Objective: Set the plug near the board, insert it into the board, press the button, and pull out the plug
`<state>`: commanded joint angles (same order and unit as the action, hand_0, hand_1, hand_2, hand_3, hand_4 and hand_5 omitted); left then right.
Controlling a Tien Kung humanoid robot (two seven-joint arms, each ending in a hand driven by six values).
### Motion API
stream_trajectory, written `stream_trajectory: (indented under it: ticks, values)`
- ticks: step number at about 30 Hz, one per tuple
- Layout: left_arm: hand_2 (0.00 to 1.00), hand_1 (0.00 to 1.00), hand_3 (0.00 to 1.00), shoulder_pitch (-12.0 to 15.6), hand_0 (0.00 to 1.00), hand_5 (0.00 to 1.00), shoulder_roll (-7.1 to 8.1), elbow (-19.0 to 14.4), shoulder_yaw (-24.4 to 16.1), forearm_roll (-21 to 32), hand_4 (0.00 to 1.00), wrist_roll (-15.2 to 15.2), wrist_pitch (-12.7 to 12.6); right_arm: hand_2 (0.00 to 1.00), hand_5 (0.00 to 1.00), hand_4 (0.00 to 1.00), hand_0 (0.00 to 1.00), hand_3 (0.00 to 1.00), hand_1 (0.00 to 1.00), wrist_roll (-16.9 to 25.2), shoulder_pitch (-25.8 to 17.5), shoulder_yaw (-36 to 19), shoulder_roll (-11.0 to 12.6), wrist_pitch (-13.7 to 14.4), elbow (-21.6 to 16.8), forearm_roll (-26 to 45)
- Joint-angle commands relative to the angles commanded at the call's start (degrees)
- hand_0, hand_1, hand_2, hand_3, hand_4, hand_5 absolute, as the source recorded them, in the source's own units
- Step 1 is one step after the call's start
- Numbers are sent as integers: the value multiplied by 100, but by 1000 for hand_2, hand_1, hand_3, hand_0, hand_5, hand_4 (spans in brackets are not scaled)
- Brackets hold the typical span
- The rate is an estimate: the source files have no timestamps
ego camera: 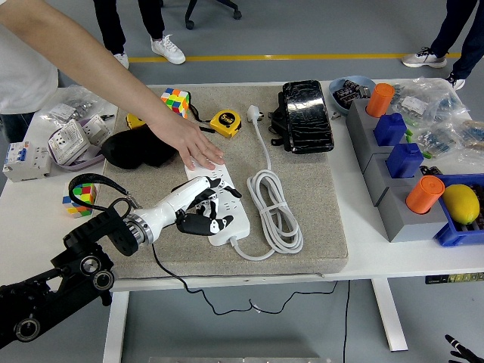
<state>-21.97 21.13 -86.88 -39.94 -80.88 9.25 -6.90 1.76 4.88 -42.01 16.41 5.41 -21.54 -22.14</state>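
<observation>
A white power strip (pixel 227 184) lies on the grey mat (pixel 318 219), its white cord coiled to the right (pixel 276 206). My left hand (pixel 203 214), white with black fingertips, lies over the near half of the strip. Its fingers are empty, and the black plug (pixel 195 224) is mostly hidden under the palm. The plug's thin black cable (pixel 160 265) runs off the table's near edge. A person's hand (pixel 198 151) presses flat on the strip's far end. Only a sliver of my right hand (pixel 460 349) shows at the bottom right corner, below the table.
A yellow tape measure (pixel 224 122), a black pouch (pixel 306 115) and a black cloth (pixel 136 147) lie at the back. Colour cubes sit at the back (pixel 175 100) and at the left (pixel 82 198). Grey blocks (pixel 393 215) with orange and blue pieces line the right side.
</observation>
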Motion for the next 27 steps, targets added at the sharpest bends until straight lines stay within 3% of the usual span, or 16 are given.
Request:
stream_trajectory:
  ticks: [1,6,7,12,13,18,19,24,25,27]
  values:
    - [378,240,611,9,185,68,0,21,5,40,747,-97,-88,605,529,959,570,549,639,0,-1,-5,-2,1,0,-1]
    - [378,240,611,41,185,68,-13,142,28,340,747,-620,-516,605,529,959,570,549,639,1,-6,-13,-4,1,-1,0]
    - [530,487,584,47,351,150,-16,168,31,385,810,-717,-593,605,528,959,570,549,639,1,-7,-15,-6,1,0,-1]
    - [530,487,584,88,351,150,-37,296,24,295,810,-948,-872,605,528,959,570,549,639,1,-19,-22,-17,1,1,-1]
    - [631,653,587,96,523,285,-40,322,21,267,926,-953,-897,605,528,959,570,549,639,2,-23,-27,-19,1,0,-4]
    - [631,653,587,132,523,285,-61,429,28,199,926,-1022,-1002,605,528,959,570,549,639,4,-34,-37,-29,2,1,-5]
    - [838,811,796,139,779,430,-70,448,20,188,998,-1070,-1047,606,528,958,571,549,639,3,-34,-43,-31,1,0,-8]
    - [838,811,796,165,779,430,-98,511,-21,75,998,-1121,-1119,606,528,958,571,549,639,3,-42,-68,-45,1,1,-11]
    - [956,899,857,168,862,502,-100,519,-24,59,998,-1101,-1103,606,529,959,571,549,639,3,-44,-76,-47,1,3,-11]
    - [956,899,857,176,862,502,-103,528,-28,11,998,-1077,-1088,606,529,959,571,549,639,2,-46,-83,-48,0,3,-14]
